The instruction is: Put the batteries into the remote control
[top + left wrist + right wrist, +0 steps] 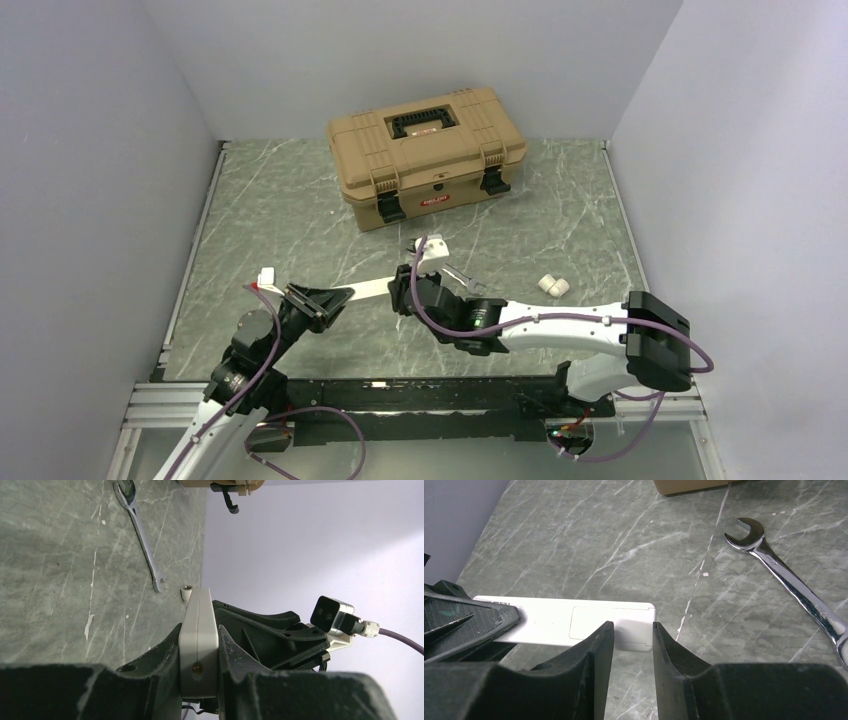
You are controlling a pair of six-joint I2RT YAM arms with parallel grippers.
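Grey-green marbled stone makes up the surface [300, 200], and everything in use sits in its near half, within reach of both arms. At the back stands a tan toolbox [427, 155], lid down and latches fastened, well apart from the work and seemingly no part of this step.

Next in size are the two arms, which meet over the middle. The left claw [199, 630] is clamped on one end of the remote control [368, 291], pinching it by its broad faces. That holds the white bar lifted off the surface and steady, with its broad face turned toward the other arm. The right claw [629, 627] is at the free end, its jaws standing partly apart with nothing between them. One tip lies over the flat face and the other lines up with the end edge. Whether they actually press on it cannot be told. A faint rectangular outline on that face looks like the battery cover, still in place, so this is probably an attempt to slide it off.

A steel wrench [784, 575] lies flat just beyond the right claw, untouched. Two small white batteries [553, 285] rest side by side further right, waiting until the compartment is open.
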